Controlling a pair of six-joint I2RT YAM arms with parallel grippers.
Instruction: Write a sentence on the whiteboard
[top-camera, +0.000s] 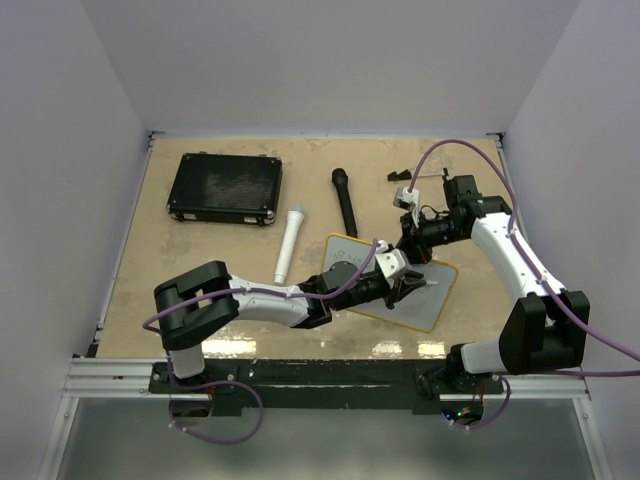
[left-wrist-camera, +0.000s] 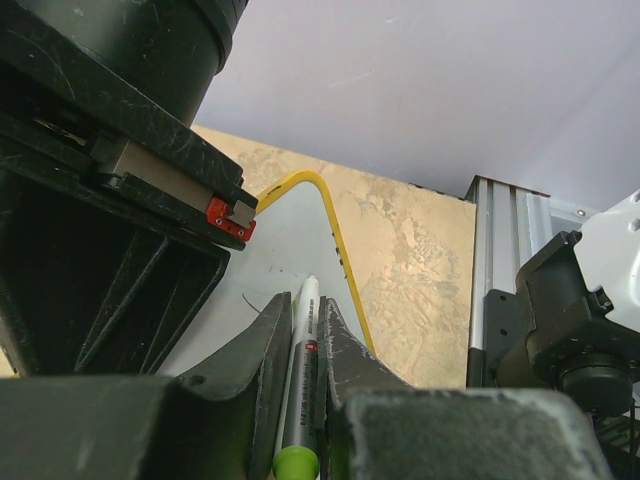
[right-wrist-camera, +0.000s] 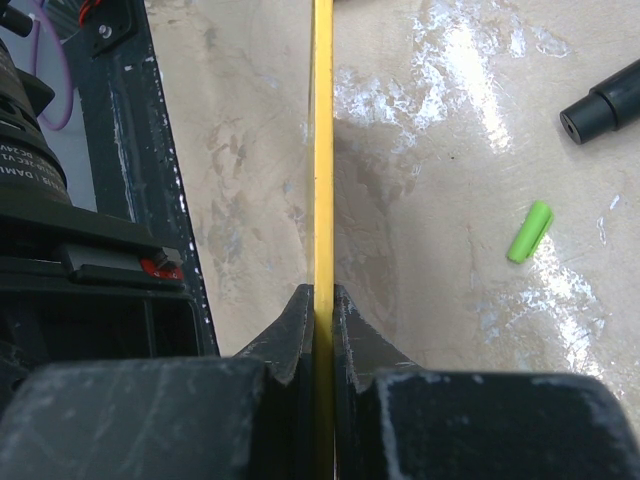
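Observation:
The whiteboard (top-camera: 441, 298) is held up above the table, near its front, white with a yellow rim (left-wrist-camera: 334, 229). My left gripper (top-camera: 416, 287) reaches over it, shut on a grey-and-white marker (left-wrist-camera: 300, 372) with a green rear end. The marker's tip rests near the white surface (left-wrist-camera: 290, 240). One short thin stroke (left-wrist-camera: 249, 301) shows beside the tip; no sentence can be read in any view. My right gripper (top-camera: 408, 244) is shut on the board's far rim, which the right wrist view shows edge-on (right-wrist-camera: 322, 150) between its fingers (right-wrist-camera: 322, 300).
A black case (top-camera: 225, 187) sits at the back left. A white stick-shaped object (top-camera: 290, 242) and a black one (top-camera: 345, 200) lie behind the board. A green cap (right-wrist-camera: 529, 231) lies on the table. Walls enclose the table on three sides.

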